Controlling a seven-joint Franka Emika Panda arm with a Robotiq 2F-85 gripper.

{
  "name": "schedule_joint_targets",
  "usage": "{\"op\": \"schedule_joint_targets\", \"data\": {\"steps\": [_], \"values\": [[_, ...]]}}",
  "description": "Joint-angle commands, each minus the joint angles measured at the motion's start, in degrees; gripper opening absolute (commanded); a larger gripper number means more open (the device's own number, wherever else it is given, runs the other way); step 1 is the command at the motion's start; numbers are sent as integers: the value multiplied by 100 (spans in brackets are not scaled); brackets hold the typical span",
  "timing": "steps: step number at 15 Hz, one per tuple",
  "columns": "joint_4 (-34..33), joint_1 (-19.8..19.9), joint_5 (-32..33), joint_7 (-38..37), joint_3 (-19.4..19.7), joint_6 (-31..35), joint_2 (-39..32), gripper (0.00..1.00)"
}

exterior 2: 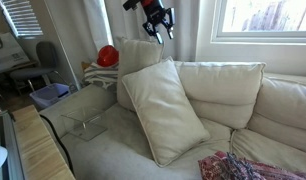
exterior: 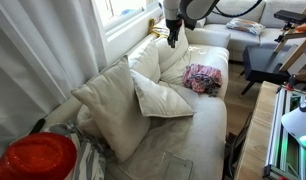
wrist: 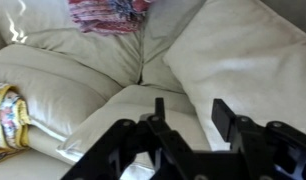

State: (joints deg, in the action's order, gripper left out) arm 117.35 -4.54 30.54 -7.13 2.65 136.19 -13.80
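Living room, cream fabric sofa [exterior: 208, 125] under window. Black two-finger gripper [exterior: 172, 42] hovers above cream square cushion [exterior: 153, 62] propped against backrest; fingers parted, grasping nothing. Pink patterned cloth [exterior: 202, 78] on seat nearby. Risk: soft cushion may fold or topple if pressed off-centre; fingers could snag fabric.

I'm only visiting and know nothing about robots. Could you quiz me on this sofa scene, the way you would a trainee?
1. True or false: the gripper is gripping something.
2. What lies on the sofa seat? A) a patterned cloth B) a laptop C) a shoe
3. What colour is the round object at the sofa's end?

Key: 1 false, its jaws stand apart with nothing between them; 2 A; 3 red.
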Motion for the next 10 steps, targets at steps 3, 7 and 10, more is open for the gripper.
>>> {"op": "schedule_joint_targets", "data": {"steps": [3,7,10], "values": [[-571,-144,-1657,-520,-493,633,-1144,99],[-1079,-415,-2392,-1178,-496,1483,-1987,100],[-1351,-670,-2850,-1750,-415,2168,-2515,100]]}}
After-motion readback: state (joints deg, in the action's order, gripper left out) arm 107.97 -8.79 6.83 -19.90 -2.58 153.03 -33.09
